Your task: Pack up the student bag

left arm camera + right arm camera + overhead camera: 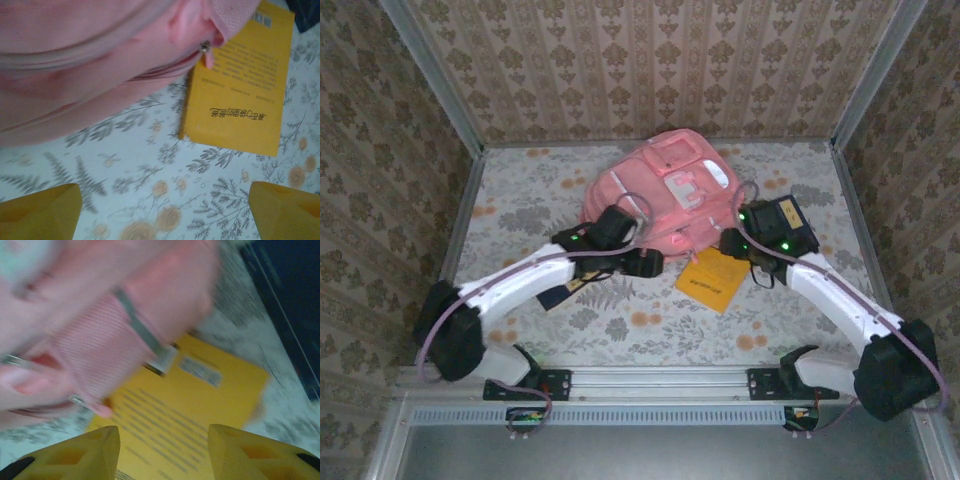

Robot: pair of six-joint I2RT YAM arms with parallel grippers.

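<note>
The student bag (665,185), a pink backpack, lies at the back middle of the table. A yellow book (710,280) lies flat by its near right corner, partly tucked under the pink fabric (100,75). My left gripper (645,263) hovers just left of the book. In the left wrist view it is open (165,210) over bare tablecloth, with the book (235,100) ahead on the right. My right gripper (732,242) sits at the bag's right edge. In the right wrist view it is open (162,450) above the book (190,415), nothing between its fingers. That view is blurred.
A dark blue flat item (790,225) lies right of the bag, beside the right wrist. Another dark item (560,290) pokes out under the left arm. A zip pull (206,50) hangs at the bag's edge. Patterned walls enclose the floral tablecloth (650,330).
</note>
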